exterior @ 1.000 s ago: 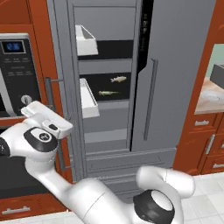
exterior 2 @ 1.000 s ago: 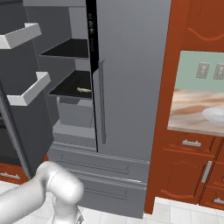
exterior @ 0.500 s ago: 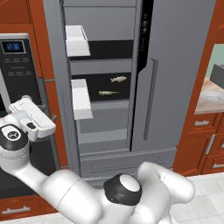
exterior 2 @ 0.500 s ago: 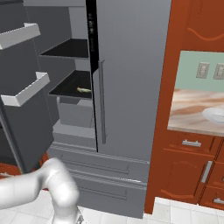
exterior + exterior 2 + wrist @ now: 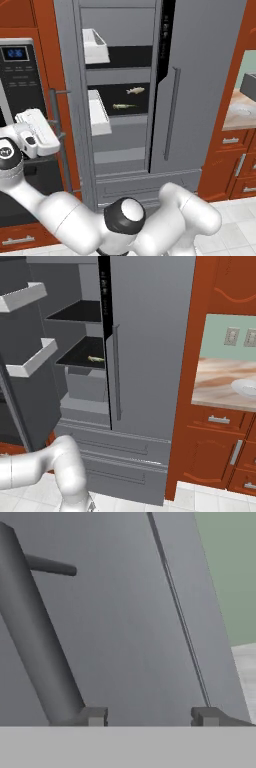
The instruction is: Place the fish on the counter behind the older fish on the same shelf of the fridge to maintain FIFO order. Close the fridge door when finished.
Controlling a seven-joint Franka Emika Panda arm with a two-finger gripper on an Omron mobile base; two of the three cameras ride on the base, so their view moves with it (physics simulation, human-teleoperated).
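Fish (image 5: pixel 135 90) sits behind older fish (image 5: pixel 124 106) on shelf (image 5: pixel 142 111) — my hand (image 5: pixel 150 717) gapes beside door handle (image 5: pixel 35 637), fingertips cut off.

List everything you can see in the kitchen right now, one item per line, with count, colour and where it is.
fridge: one, grey, centre, left door open
shelves: two, black, inside fridge
fish: one, pale cream, back of shelf
older fish: one, yellowish-olive, front of shelf
door bins: two, white, on open door
door handle: one, grey bar, beside claw
counter: one, pinkish-beige, right
bowl: one, white, on counter
oven: one, black, left
claw: one, dark tips, apart, by handle
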